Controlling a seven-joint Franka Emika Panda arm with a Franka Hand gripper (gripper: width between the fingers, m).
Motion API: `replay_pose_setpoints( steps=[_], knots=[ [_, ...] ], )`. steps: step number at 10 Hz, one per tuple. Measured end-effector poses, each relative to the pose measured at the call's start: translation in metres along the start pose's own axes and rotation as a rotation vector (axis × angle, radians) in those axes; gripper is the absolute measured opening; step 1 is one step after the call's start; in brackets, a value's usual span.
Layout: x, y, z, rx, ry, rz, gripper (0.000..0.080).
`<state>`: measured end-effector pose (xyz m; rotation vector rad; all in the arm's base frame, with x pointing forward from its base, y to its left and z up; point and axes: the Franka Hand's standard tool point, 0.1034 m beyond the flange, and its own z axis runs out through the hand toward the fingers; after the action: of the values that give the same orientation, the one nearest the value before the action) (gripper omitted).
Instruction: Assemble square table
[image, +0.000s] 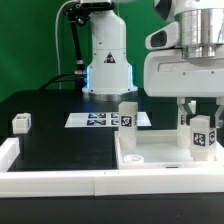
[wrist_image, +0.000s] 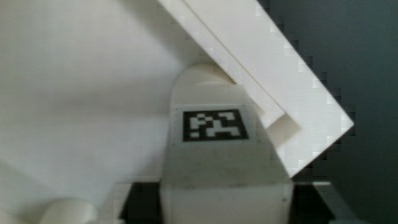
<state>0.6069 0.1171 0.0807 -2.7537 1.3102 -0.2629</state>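
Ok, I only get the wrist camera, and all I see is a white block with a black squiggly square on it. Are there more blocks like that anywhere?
Observer: Yes! A second leg stands upright at a corner of the tabletop, to the exterior view's left of your leg.
Operator: Any more?
Observer: A third leg sits alone on the black table, far on the exterior view's left.
Operator: What's behind it all?
Observer: The marker board lies flat in front of the arm's base.
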Motion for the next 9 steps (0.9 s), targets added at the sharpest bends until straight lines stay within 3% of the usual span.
replay_pose_setpoints(
  steps=[6,8,9],
  knots=[
    [0.0015,0.0009,-0.0005,0.004,-0.018,0.188,0.0294],
    [0.0015,0.0009,-0.0005,0.005,-0.018,0.145,0.0520],
    [0.0011,0.0006,-0.0006,0.005,-0.017,0.103,0.0520]
  ],
)
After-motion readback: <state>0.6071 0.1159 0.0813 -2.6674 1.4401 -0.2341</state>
